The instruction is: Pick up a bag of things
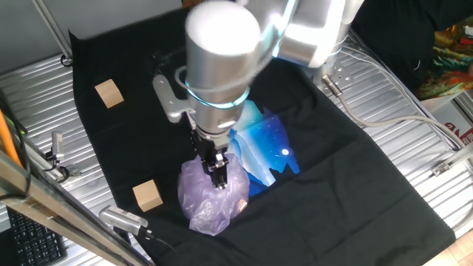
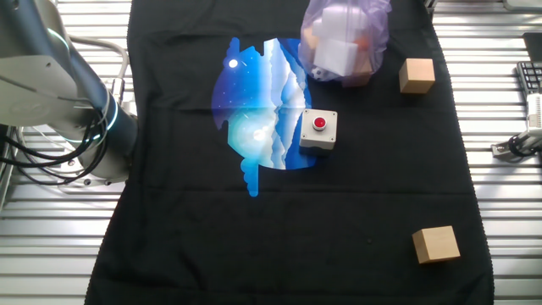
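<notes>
The bag of things [image 1: 209,201] is a bulging, crinkly pale-purple plastic bag resting on the black cloth near the front edge. In the other fixed view it [image 2: 343,38] lies at the top, with white and orange items showing through. My gripper [image 1: 217,179] points straight down toward the top of the bag, its dark fingers [image 1: 215,164] open. In the other fixed view only the arm's lower body [image 2: 59,93] shows at the left, and the gripper is out of sight.
A flat blue-and-white printed picture [image 1: 267,146] [image 2: 262,110] lies right beside the purple bag. A white box with a red button [image 2: 318,130] sits on the edge of the picture. Two wooden cubes [image 1: 109,94] [image 1: 148,195] lie on the cloth. Metal table edges surround the cloth.
</notes>
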Robot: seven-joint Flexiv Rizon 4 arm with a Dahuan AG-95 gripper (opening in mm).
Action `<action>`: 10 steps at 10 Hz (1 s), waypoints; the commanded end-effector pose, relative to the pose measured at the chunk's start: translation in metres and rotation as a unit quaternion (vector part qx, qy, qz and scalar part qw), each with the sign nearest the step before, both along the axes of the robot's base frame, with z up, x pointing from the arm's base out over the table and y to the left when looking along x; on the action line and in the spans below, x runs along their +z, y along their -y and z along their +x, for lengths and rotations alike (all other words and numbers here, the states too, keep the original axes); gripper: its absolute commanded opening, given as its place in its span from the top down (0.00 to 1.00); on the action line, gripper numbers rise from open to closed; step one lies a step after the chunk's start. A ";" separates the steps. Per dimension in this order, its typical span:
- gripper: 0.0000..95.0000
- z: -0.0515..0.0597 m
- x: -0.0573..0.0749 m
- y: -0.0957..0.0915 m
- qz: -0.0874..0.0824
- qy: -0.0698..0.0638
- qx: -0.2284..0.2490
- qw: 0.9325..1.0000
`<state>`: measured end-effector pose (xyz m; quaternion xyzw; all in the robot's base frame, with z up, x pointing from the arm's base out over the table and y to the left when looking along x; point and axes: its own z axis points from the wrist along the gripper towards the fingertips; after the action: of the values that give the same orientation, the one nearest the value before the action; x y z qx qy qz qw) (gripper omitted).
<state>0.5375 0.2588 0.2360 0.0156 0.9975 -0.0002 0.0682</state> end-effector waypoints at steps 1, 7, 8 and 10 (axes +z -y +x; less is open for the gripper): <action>0.00 0.001 0.001 -0.001 0.002 -0.002 0.002 1.000; 0.00 0.001 0.001 -0.001 -0.005 0.006 0.073 0.997; 0.00 0.001 0.001 -0.001 -0.006 -0.001 0.091 0.996; 0.00 0.001 0.001 -0.001 0.000 -0.007 0.110 0.994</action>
<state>0.5378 0.2600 0.2373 -0.0827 0.9945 0.0038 0.0646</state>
